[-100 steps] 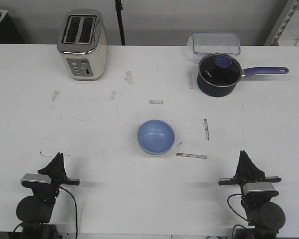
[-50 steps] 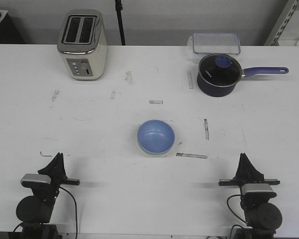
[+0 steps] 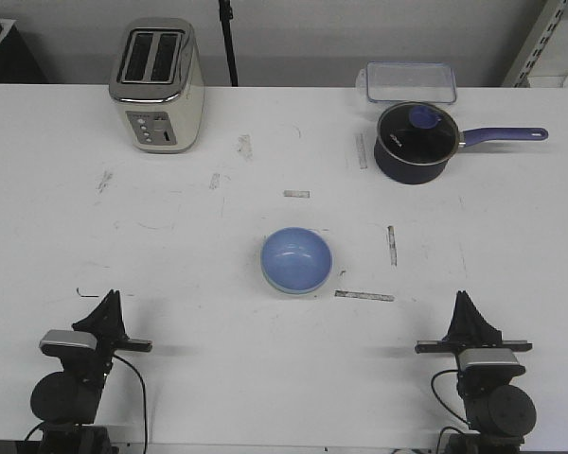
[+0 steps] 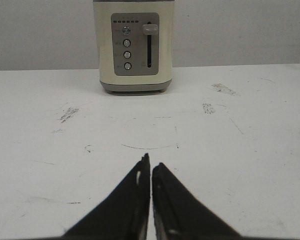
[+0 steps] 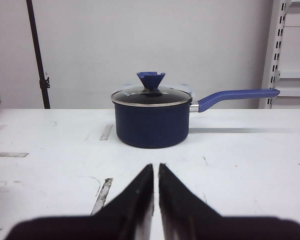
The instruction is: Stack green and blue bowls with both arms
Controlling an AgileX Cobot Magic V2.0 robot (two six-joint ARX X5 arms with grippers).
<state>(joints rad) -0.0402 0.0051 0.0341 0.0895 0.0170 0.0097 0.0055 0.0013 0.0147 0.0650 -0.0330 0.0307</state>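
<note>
Resting mid-table, a round glossy blue bowl [image 3: 296, 258] nests in pale green.

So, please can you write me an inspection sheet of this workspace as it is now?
Surface: white table, scuffed, with tape marks.
Job's things: blue bowl sits mid-table; a pale rim under it suggests the green bowl, not certain.
Clutter: toaster, saucepan, clear container.
End effectors: left end effector and right end effector shut, empty, at near edge.
Cables: thin black cable by left arm.
Surroundings: shelving upright, black pole.
</note>
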